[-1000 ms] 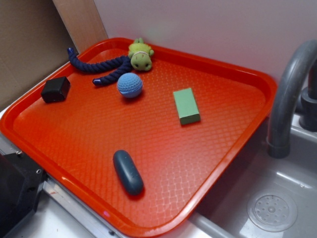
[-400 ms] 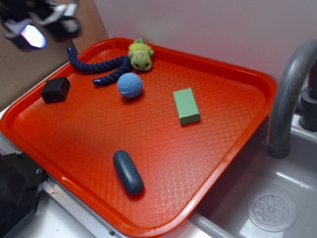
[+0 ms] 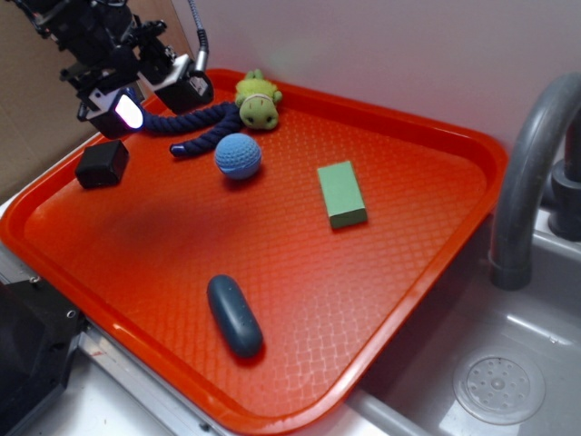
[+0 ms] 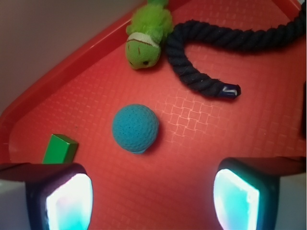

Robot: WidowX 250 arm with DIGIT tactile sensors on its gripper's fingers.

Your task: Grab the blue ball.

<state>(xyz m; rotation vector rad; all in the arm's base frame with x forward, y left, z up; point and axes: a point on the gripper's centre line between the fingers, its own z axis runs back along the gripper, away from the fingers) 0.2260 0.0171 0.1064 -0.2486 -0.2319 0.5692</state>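
Note:
The blue ball [image 3: 238,155] is a small light-blue knitted sphere lying on the red tray [image 3: 427,127], below the green plush toy [image 3: 257,100]. My gripper [image 3: 159,98] hangs open and empty above the tray's far left corner, to the left of the ball and apart from it. In the wrist view the ball [image 4: 135,128] lies ahead of the gripper [image 4: 152,201], a little left of centre between the two lit fingertips [image 4: 69,203].
A navy rope [image 3: 186,123] curls beside the plush toy. A black box [image 3: 102,163] sits at the tray's left, a green block [image 3: 341,193] to the right, a dark blue-grey capsule [image 3: 234,315] near the front. A grey faucet [image 3: 531,173] and sink [image 3: 499,386] lie right.
The gripper has come into view at the upper left and moved down and right toward the rope. The objects on the tray have not moved.

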